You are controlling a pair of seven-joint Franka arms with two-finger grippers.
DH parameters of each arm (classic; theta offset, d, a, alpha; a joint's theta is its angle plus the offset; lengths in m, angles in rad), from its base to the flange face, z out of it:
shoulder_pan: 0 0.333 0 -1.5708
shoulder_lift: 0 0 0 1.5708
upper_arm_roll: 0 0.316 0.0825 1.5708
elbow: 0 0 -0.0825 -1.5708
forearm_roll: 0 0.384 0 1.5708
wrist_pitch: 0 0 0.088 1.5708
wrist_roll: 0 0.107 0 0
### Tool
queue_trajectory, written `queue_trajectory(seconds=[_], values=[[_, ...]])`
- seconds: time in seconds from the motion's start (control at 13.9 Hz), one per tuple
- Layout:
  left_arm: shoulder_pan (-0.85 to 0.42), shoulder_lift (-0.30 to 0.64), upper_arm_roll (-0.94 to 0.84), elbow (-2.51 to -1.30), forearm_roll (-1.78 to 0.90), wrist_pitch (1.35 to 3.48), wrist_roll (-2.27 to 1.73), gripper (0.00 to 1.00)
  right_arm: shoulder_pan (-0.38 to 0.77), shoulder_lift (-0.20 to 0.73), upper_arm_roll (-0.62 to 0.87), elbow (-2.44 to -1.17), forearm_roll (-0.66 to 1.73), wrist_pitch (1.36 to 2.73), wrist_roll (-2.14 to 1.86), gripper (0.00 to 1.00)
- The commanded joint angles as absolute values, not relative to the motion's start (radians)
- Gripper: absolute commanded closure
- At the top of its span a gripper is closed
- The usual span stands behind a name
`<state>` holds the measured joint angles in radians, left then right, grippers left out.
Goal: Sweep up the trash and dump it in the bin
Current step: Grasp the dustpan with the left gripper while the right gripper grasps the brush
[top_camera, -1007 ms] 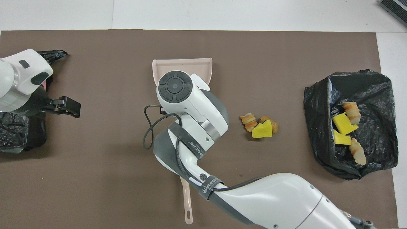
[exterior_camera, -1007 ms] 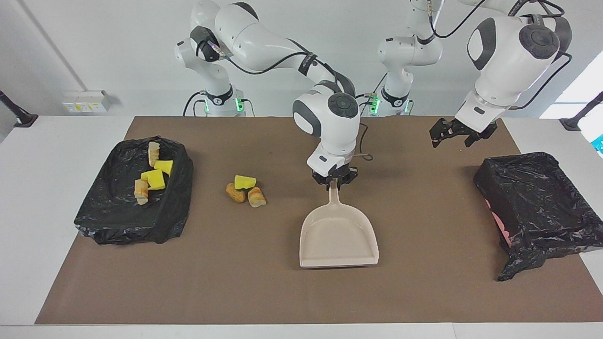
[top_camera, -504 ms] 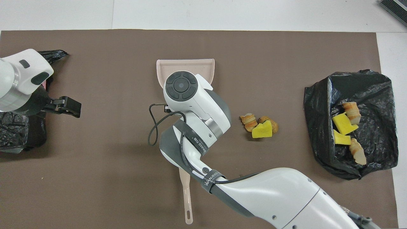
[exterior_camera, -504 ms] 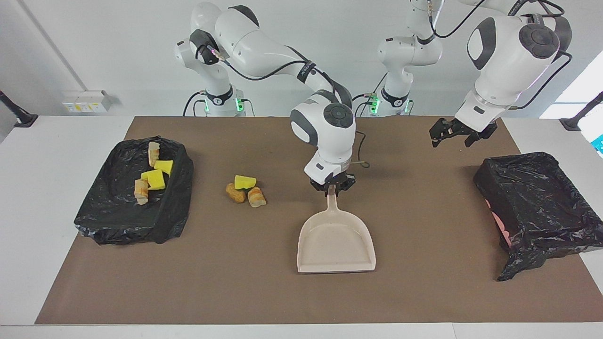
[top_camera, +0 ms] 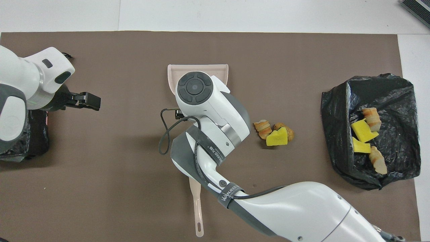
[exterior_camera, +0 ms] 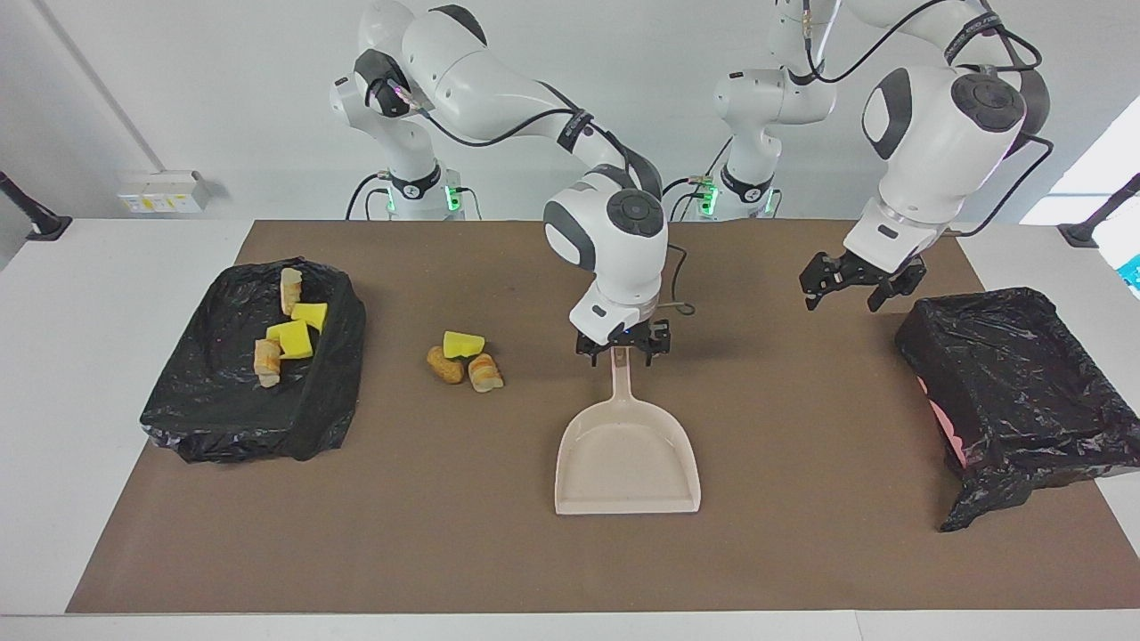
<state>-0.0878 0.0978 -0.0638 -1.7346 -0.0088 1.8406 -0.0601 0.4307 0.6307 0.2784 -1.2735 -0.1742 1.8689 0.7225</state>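
Three loose pieces of trash (exterior_camera: 463, 361), one yellow and two orange-brown, lie together on the brown mat; they also show in the overhead view (top_camera: 273, 132). Several more pieces (exterior_camera: 289, 338) lie in the black-lined bin (exterior_camera: 223, 427) at the right arm's end. My right gripper (exterior_camera: 617, 352) is open at the handle of the beige dustpan (exterior_camera: 628, 458). The pan is empty and sits low on the mat, beside the loose pile, with its mouth pointing away from the robots. My left gripper (exterior_camera: 844, 298) hangs empty in the air over the mat.
A second black-lined bin (exterior_camera: 1015, 383) stands at the left arm's end, under and beside my left gripper. A beige handle (top_camera: 198, 208), apparently the hand brush's, lies on the mat nearer to the robots, its head hidden under my right arm.
My right gripper has turned the dustpan a little straighter and opened at its handle. My left gripper has come down and moved toward the table's middle. The trash has not moved.
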Motion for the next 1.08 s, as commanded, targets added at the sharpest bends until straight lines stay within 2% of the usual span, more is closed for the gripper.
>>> queue_trajectory(seconds=[0.0,0.22,0.43,0.58,0.79,1.01], values=[[-0.100,0.156,-0.061,-1.735,-0.017,1.913,-0.052,0.00,0.417,0.511,0.290,-1.362,-0.163,1.815,0.666,0.00],[-0.178,0.228,-0.063,-1.736,-0.020,1.998,-0.086,0.00,0.423,0.329,0.290,-1.533,-0.123,1.760,0.657,0.00],[-0.260,0.282,-0.063,-1.738,-0.023,2.074,-0.179,0.00,0.468,0.191,0.291,-1.682,-0.045,1.695,0.669,0.00],[-0.325,0.302,-0.063,-1.736,-0.028,2.103,-0.285,0.00,0.480,0.112,0.291,-1.835,0.080,1.779,0.667,0.00],[-0.417,0.318,-0.063,-1.724,-0.087,2.103,-0.405,0.00,0.511,-0.027,0.291,-2.116,0.172,2.000,0.657,0.00],[-0.492,0.325,-0.063,-1.721,-0.110,2.109,-0.517,0.00,0.580,-0.028,0.291,-2.221,0.212,2.097,0.684,0.00]])
